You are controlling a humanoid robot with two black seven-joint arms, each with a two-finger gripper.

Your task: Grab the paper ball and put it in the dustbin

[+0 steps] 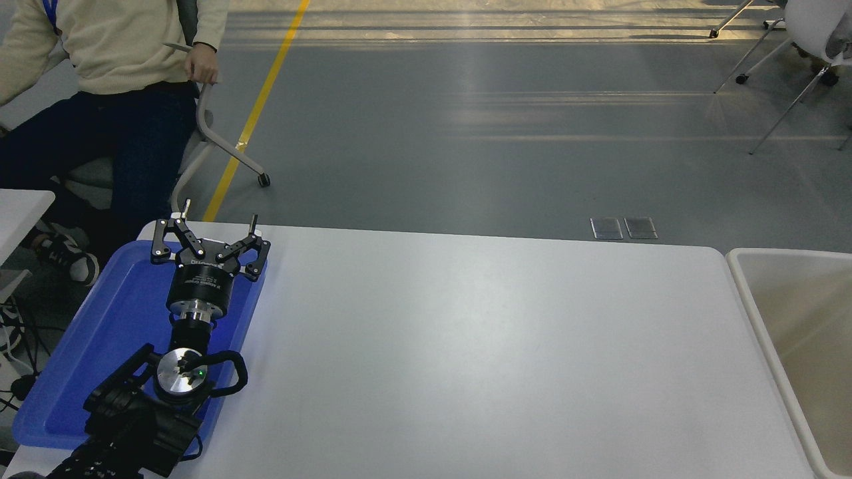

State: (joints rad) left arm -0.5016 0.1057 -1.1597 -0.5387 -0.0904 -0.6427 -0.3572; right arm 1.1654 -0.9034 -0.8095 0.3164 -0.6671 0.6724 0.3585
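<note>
Resting over the flat blue plastic tray (80, 359), the robot's left black gripper (212, 226) sits with its fingers spread apart and nothing between them, parked at the left end of the white table (466, 359). Far to that claw's right, past the table's right end, stands the large cream-white rectangular plastic dustbin (752, 293) with its thick rim and beige inside, its long axis running from near to far. The right gripper is out of view, so its fingers cannot be judged. No crumpled beige paper ball shows on the table or in the visible part of the dustbin. Judging by side, the right arm would be nearer the dustbin.
</note>
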